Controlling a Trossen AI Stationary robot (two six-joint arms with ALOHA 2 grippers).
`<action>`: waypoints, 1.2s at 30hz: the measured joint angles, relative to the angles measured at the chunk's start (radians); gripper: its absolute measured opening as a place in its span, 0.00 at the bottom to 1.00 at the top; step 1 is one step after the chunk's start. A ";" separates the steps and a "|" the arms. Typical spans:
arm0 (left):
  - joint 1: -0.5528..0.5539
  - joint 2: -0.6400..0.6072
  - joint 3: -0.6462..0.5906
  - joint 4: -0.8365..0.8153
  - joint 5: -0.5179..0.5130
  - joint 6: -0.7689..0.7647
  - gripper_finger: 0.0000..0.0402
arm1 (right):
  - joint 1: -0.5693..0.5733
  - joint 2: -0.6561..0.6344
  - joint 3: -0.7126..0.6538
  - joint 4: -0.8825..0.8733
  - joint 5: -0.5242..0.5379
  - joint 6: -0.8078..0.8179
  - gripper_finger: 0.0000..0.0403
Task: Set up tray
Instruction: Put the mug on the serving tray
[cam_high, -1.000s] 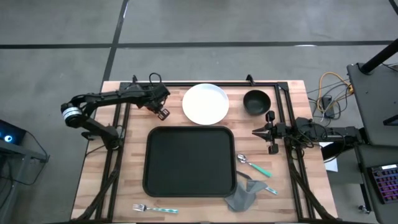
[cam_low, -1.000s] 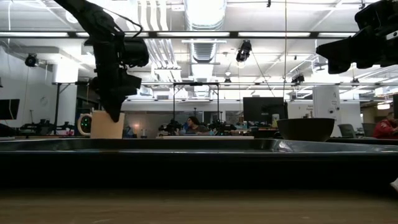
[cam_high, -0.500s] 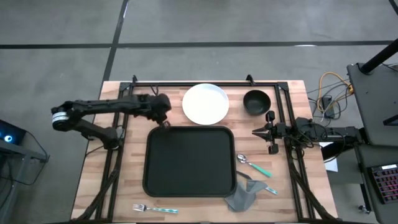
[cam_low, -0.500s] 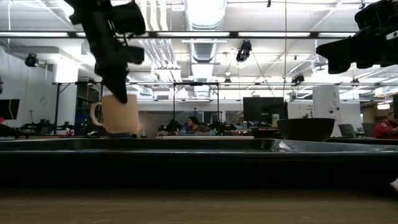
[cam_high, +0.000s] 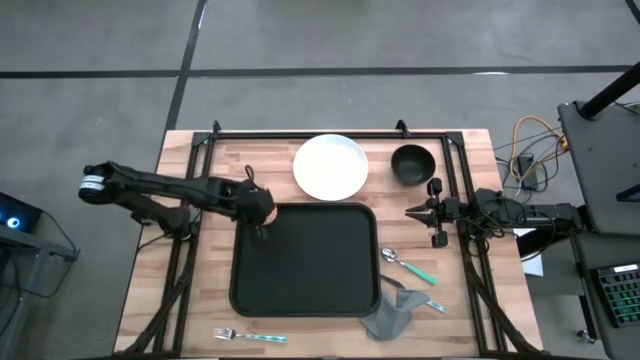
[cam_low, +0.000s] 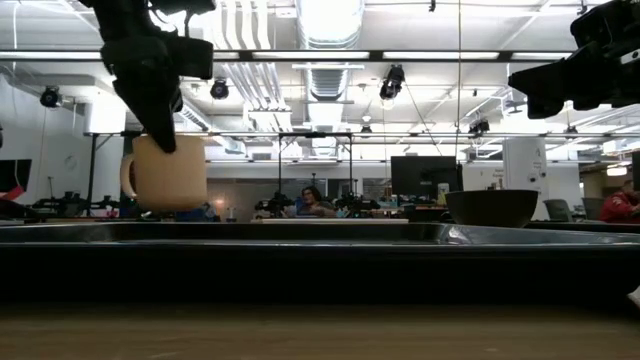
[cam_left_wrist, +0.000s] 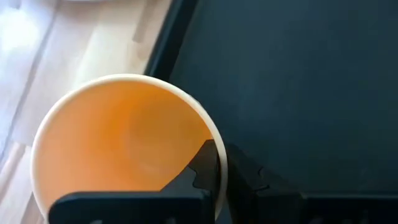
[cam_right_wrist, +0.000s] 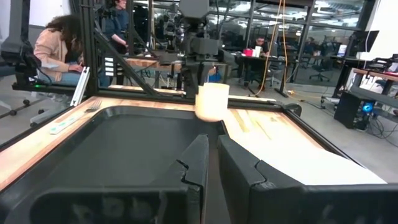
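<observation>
Over the last second the left gripper (cam_high: 262, 226) had carried the cup (cam_low: 167, 172) from beside the plate (cam_high: 330, 166) to the tray's (cam_high: 305, 280) far-left corner, clamped on its rim. Placing the cup was the step in hand; next came lowering and release. The low view showed the cup clear of the tray, at the left. The right gripper (cam_high: 418, 211) waited, nearly closed and empty.
</observation>
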 joint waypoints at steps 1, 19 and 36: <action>-0.008 0.005 0.000 0.001 0.000 0.000 0.00 | 0.000 0.000 0.000 0.000 0.000 0.000 0.07; -0.030 0.036 -0.093 -0.029 0.029 -0.045 0.00 | 0.000 0.000 0.000 0.000 0.000 0.000 0.07; -0.028 0.037 -0.091 -0.033 0.037 -0.049 0.01 | 0.000 0.000 0.000 0.000 0.000 0.000 0.07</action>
